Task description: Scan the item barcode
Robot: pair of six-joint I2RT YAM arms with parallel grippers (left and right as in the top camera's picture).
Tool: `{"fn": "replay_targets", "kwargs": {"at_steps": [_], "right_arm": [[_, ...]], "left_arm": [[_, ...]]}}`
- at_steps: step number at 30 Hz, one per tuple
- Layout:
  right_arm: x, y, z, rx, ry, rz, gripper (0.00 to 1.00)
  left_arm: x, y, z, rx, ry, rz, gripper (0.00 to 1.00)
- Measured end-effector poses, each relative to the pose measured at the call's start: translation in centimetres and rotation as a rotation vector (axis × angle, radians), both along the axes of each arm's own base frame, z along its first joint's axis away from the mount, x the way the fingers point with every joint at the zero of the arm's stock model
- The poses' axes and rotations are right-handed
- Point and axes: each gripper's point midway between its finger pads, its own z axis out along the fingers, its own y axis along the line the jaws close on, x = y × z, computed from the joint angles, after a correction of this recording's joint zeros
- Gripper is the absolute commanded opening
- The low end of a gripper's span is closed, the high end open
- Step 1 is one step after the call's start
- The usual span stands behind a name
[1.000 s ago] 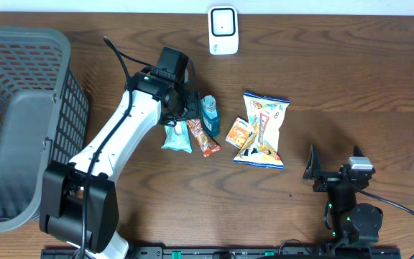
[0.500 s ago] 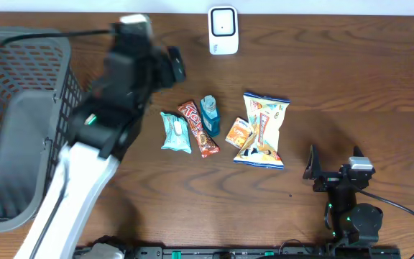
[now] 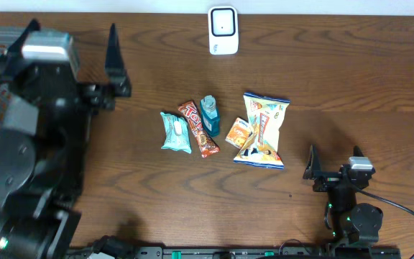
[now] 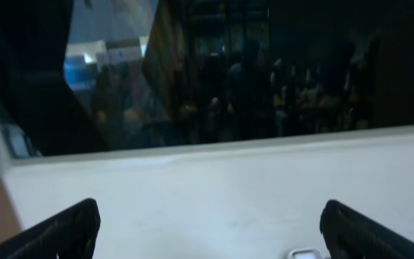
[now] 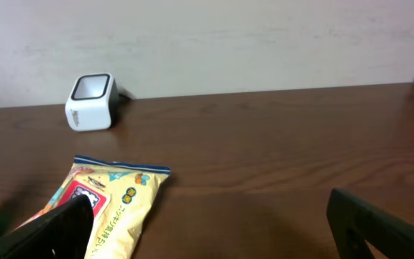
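Several snack items lie mid-table: a teal packet (image 3: 175, 132), a red-brown candy bar (image 3: 198, 128), a blue bottle (image 3: 209, 111), a small orange packet (image 3: 238, 133) and a yellow chip bag (image 3: 264, 129). The white barcode scanner (image 3: 223, 29) stands at the far edge. My left arm is raised high at the left, close to the overhead camera, well away from the items. Its gripper (image 4: 207, 234) is open and empty, facing the wall. My right gripper (image 5: 210, 230) rests open and empty near the front edge, right of the chip bag (image 5: 113, 208), with the scanner (image 5: 92, 101) ahead.
The raised left arm (image 3: 34, 144) blocks the overhead view of the table's left side. A white wall and a dark window fill the left wrist view. Bare brown wood (image 3: 351, 79) stretches right of the snacks.
My left arm has lifted off the snack cluster and swung up and left toward the camera, its jaws opening wide with nothing in them. The right arm has not moved.
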Motion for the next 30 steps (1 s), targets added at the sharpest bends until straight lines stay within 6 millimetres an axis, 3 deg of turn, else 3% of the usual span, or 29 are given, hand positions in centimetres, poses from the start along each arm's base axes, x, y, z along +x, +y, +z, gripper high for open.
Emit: {"fn": "replay_targets", "kwargs": {"at_steps": [5, 8, 15, 30], "right_arm": [[0.0, 0.0, 0.0, 0.0, 0.0, 0.0, 0.99], [0.0, 0.0, 0.0, 0.0, 0.0, 0.0, 0.99], [0.0, 0.0, 0.0, 0.0, 0.0, 0.0, 0.99], [0.0, 0.0, 0.0, 0.0, 0.0, 0.0, 0.99]], "left_arm": [[-2.6, 1.4, -1.0, 0.102, 0.039, 0.035, 0.98], [-3.5, 2.4, -2.5, 0.149, 0.101, 0.073, 0.98], [-5.1, 4.2, -1.7, 0.117, 0.065, 0.122, 0.98], [-13.4, 5.7, -1.4, 0.036, -0.074, 0.101, 0.98]]}}
